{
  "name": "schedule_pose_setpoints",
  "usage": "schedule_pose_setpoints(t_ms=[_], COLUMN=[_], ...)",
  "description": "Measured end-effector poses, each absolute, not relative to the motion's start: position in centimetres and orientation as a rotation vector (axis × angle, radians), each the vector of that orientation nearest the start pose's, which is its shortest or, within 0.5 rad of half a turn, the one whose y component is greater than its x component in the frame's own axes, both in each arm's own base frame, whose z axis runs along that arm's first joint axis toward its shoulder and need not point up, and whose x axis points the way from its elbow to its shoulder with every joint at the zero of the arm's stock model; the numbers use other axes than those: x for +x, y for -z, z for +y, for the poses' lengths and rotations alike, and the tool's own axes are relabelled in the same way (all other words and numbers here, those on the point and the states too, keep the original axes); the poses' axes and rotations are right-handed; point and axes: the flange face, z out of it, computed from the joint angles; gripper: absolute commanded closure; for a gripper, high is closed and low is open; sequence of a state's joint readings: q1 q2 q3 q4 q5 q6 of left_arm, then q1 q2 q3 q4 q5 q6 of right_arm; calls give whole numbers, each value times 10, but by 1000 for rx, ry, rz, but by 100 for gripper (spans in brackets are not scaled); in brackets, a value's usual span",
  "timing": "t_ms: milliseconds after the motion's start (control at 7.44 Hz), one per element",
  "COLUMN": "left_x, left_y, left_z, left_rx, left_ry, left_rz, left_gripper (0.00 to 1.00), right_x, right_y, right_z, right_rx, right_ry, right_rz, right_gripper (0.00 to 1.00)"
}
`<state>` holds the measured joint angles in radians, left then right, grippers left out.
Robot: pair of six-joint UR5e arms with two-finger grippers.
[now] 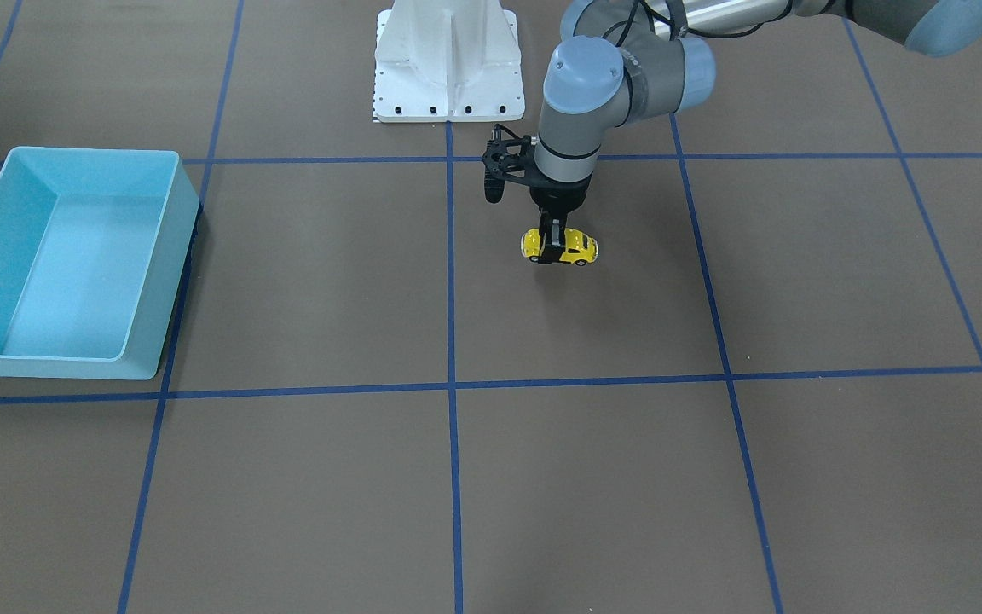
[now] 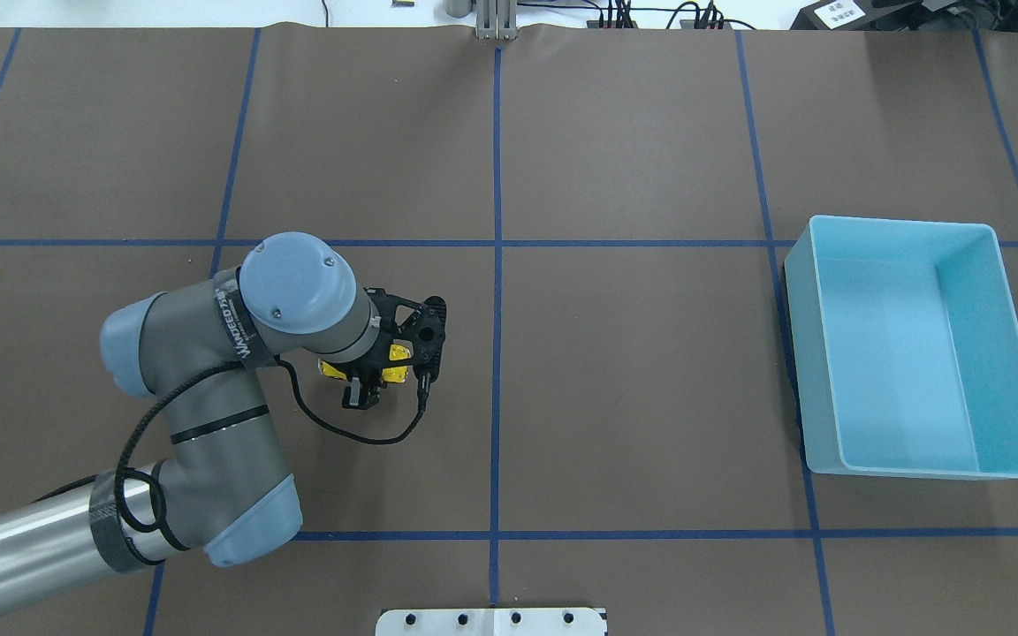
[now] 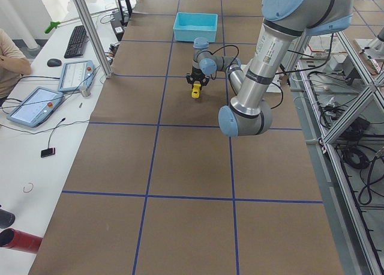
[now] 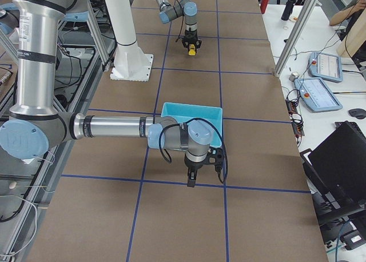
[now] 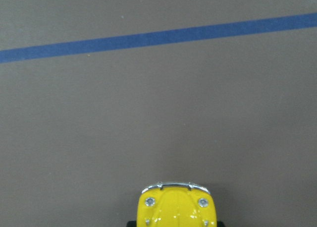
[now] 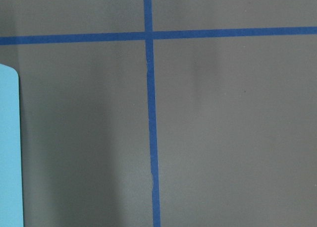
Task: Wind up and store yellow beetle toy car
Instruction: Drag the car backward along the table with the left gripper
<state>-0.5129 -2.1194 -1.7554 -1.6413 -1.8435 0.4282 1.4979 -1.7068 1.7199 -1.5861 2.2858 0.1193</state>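
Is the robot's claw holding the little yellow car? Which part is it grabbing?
Yes. The left claw grips the yellow beetle toy car across its middle, with fingers on its two sides.

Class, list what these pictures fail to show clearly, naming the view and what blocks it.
Car: overhead view, mostly hidden under the left end effector.
Car's rear: left wrist view, cut off by the bottom edge.
Right end effector: front and overhead views, out of frame.
Bin: right wrist view, only a sliver at the left edge.
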Motion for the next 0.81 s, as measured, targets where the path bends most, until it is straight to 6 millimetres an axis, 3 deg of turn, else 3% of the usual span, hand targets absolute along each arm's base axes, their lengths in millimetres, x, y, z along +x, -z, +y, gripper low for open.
schedule_pose_setpoints(t_ms=[403,806], left_x=[443,414], left_y=[-280,-311], left_z=[-432,-426], left_rx=[750,780], left_ry=[-1429,-1417], left_rz=[562,571], left_gripper=[85,88], right_x=[43,45], right_y=[-656,-657], right_z=[-435,-433], right_rx=[-53,-51], right_ry=[-7,22], right_rz=[-709,-709], right_gripper=[0,0])
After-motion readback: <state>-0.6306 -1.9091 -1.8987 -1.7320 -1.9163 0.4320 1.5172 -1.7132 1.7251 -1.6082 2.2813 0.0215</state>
